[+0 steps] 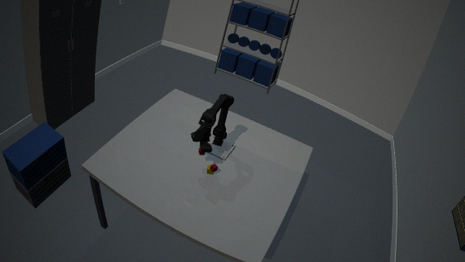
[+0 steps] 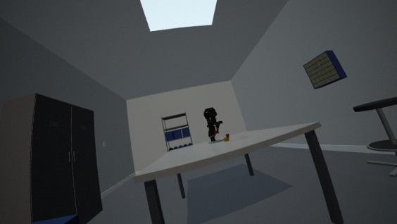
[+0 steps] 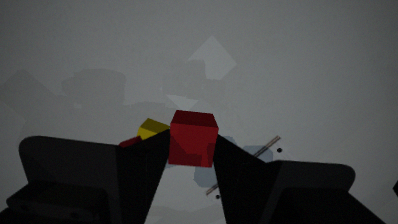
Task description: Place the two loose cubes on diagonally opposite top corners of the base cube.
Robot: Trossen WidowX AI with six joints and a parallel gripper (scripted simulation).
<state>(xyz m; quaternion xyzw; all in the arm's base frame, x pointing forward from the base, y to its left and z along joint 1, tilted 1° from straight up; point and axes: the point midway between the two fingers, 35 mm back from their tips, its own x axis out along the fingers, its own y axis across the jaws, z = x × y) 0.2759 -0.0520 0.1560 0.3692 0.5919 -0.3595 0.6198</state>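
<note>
My gripper (image 1: 202, 151) (image 3: 192, 137) is shut on a red cube (image 1: 201, 152) (image 2: 216, 132) (image 3: 193, 145) and holds it raised above the table. The yellow base cube (image 1: 209, 170) (image 2: 226, 139) (image 3: 150, 129) stands on the table, apart from the gripper. A second red cube (image 1: 213, 167) (image 2: 227, 135) (image 3: 131, 142) sits on top of the base cube, toward one side of it. In the wrist view my left finger hides most of this second cube. Its exact corner and its levelness are too small to tell.
The white table (image 1: 144, 165) (image 2: 197, 155) bears the arm. A light base plate (image 1: 224, 157) with a raised edge lies at the arm's foot, close to the base cube. A shelf rack (image 1: 247, 75), a dark cabinet (image 1: 70, 62) and blue crates (image 1: 35, 148) stand on the floor, away from the arm.
</note>
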